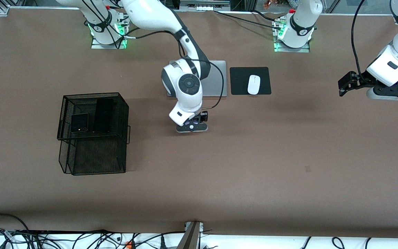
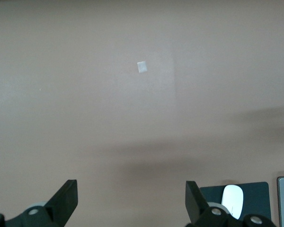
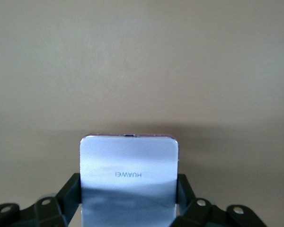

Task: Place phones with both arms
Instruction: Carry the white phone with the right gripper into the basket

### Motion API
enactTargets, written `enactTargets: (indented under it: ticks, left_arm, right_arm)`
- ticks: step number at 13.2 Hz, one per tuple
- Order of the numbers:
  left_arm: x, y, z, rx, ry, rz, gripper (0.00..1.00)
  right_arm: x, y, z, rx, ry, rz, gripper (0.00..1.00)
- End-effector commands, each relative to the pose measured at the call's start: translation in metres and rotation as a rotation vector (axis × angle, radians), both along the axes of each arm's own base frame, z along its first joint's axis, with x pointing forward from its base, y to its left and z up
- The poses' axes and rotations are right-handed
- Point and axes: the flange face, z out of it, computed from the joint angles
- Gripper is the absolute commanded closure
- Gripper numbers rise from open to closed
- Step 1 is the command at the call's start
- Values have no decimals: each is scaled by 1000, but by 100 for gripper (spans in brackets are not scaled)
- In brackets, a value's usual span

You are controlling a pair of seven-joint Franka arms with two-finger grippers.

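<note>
Right end effector (image 1: 192, 127) is sitting low at the middle of the table (image 1: 254, 166), nearer the front camera than the laptop (image 1: 216, 77), with its 2 fingers (image 3: 71, 194) pressing in on the 2 side edges of the lilac-white phone (image 3: 128, 184). Wrist view is showing the phone lying flat between the fingers, brand lettering facing up; grip has already closed on it, and the phone is off the table. Gripping by the edges makes sense for something this thin and flat.

Left end effector (image 1: 349, 84) is hanging over bare table at the left arm's end, fingers wide apart and holding nothing; this arm is waiting.

2 phones are already lying on top of the black wire basket (image 1: 93, 133) toward the right arm's end: the small black folded phone (image 1: 79, 123) and the long black phone (image 1: 103, 115) side by side, just beside each other. Judging from that, the lilac-white one is the last to go there.

White mouse (image 1: 254, 84) is resting on its black pad (image 1: 250, 80) beside the laptop, not part of the job.

Hard to make out: in the front view the right arm's wrist is covering nearly all of the lilac-white phone. Laptop is partly hidden by the same arm. Wire mesh is making the basket's levels hard to read. Left arm is cut off at the frame edge.
</note>
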Motion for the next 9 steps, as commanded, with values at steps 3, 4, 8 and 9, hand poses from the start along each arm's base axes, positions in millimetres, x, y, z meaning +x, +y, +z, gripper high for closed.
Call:
enactTargets:
  ticks: [3, 4, 8, 9]
  left_arm:
    - [9, -4, 3, -15, 19, -9, 0]
    - [9, -4, 3, -15, 20, -9, 0]
    - [8, -3, 3, -15, 22, -7, 0]
    - [8, -4, 3, -15, 22, -9, 0]
  right_arm:
    - [49, -100, 139, 17, 73, -128, 78]
    - [65, -137, 151, 14, 88, -131, 78]
    - [121, -293, 164, 14, 122, -66, 78]
    - [131, -329, 166, 16, 113, -51, 78]
